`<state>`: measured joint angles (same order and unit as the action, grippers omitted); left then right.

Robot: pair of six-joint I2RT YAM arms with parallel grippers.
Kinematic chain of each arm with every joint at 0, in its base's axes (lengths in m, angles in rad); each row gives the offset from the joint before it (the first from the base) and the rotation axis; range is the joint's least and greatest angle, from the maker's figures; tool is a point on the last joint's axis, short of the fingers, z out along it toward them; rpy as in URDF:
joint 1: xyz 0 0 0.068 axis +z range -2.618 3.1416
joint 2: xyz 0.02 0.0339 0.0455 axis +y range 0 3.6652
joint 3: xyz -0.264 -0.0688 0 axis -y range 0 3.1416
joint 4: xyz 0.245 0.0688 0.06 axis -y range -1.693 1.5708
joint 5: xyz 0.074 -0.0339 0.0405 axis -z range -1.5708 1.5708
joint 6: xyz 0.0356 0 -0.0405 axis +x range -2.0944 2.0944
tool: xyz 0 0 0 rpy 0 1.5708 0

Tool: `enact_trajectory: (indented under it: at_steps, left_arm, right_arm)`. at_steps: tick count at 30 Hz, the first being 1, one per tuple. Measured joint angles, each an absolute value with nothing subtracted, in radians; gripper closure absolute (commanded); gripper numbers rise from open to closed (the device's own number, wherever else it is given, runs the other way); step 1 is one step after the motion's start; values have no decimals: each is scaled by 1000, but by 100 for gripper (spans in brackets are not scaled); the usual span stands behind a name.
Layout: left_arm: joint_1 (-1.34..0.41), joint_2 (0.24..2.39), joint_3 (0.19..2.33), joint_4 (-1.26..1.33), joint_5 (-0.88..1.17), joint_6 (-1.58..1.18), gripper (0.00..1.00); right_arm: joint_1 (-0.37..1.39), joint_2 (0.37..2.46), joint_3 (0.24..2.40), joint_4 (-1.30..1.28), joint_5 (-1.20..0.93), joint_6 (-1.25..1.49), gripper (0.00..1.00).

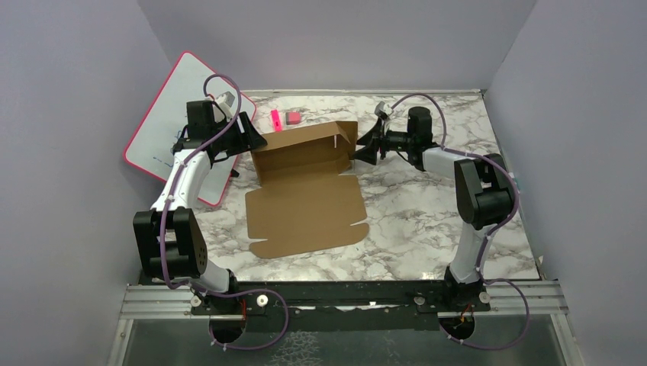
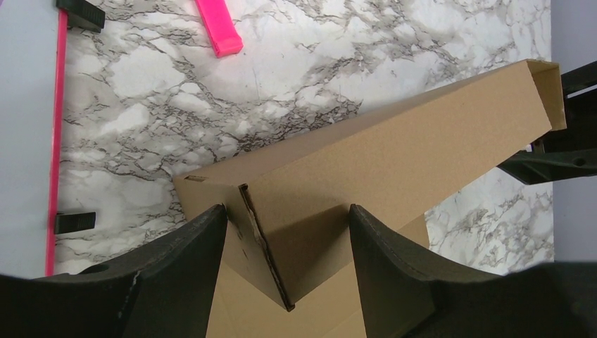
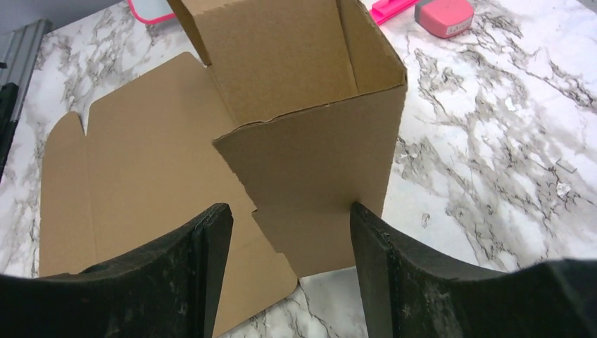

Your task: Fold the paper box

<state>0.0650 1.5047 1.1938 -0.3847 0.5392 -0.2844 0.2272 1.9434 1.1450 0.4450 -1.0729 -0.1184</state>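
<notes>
So you had the box [image 1: 305, 206] sitting mid-table [image 1: 427, 221] between the two arms, only half done by the look of it: far end stood up into walls, near panel lying flat. My guess is you parked a gripper at each end of the raised part so the side flaps couldn't flop out while you set up the next fold. Left gripper [image 1: 255, 142] was at the left corner, jaws spread with the flap edge between them, not pinching. Right gripper [image 1: 365, 150] was the same on the right flap, spread wide, nothing clamped. The box's long axis ran near-to-far, a bit skewed, flat panel pointing at the arm bases. The raised wall ran left-right between the grippers.
</notes>
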Motion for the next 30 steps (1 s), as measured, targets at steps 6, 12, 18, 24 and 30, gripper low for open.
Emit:
enact_trajectory:
  at_steps: [6,12,18,24,30]
  left_arm:
    - [66,1505,1189,-381,546,-284,35]
    - [66,1505,1187,-376,546,-284,35]
    - [66,1505,1187,-375,546,-284,35]
    - [66,1505,1187,-375,546,-283,35]
    - [66,1505,1186,-375,548,-283,35]
  right_arm:
    - [228,1943,1185,415,-1093,-146,36]
    - [228,1932,1153,436,-1076,-147,31]
    - [215,1919,1143,407,-1069,-185,27]
    - [147,1919,1176,358,-1132,-257,26]
    - [63,1912,1183,379,-1199,-228,27]
